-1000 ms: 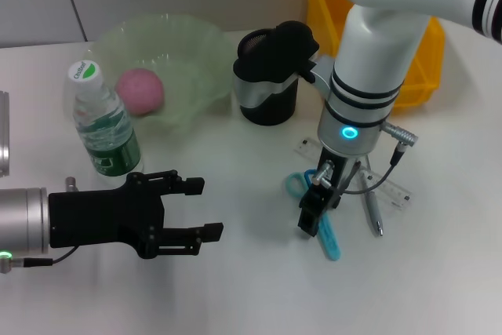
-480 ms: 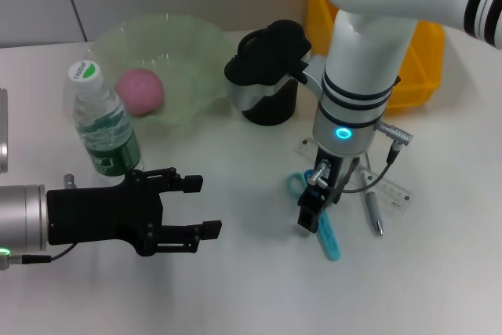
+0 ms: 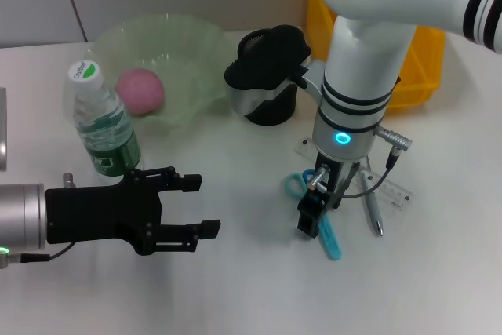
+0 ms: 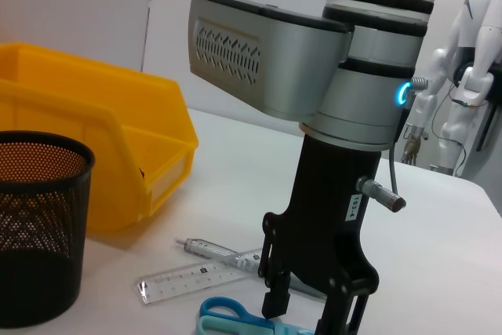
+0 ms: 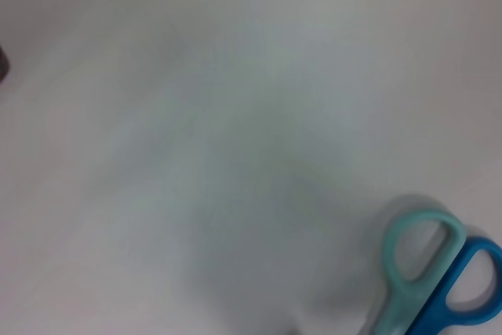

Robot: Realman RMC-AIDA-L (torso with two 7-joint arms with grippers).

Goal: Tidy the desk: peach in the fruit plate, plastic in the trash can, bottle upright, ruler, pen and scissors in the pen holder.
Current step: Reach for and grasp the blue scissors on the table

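The blue scissors lie flat on the white desk, their handles close under my right wrist camera. My right gripper points straight down at them, open, one finger on each side of the scissors. The pen and clear ruler lie just right of it. The black mesh pen holder stands behind, partly hidden by my right arm. The pink peach rests in the green fruit plate. The bottle stands upright. My left gripper hovers open near the desk's front left. Some plastic shows.
A yellow bin stands at the back right behind my right arm, also seen as the yellow bin in the left wrist view beside the pen holder. The ruler and pen lie between the holder and my right gripper.
My right arm has shifted slightly left and its wrist has turned a little above the scissors. The left arm has barely moved.
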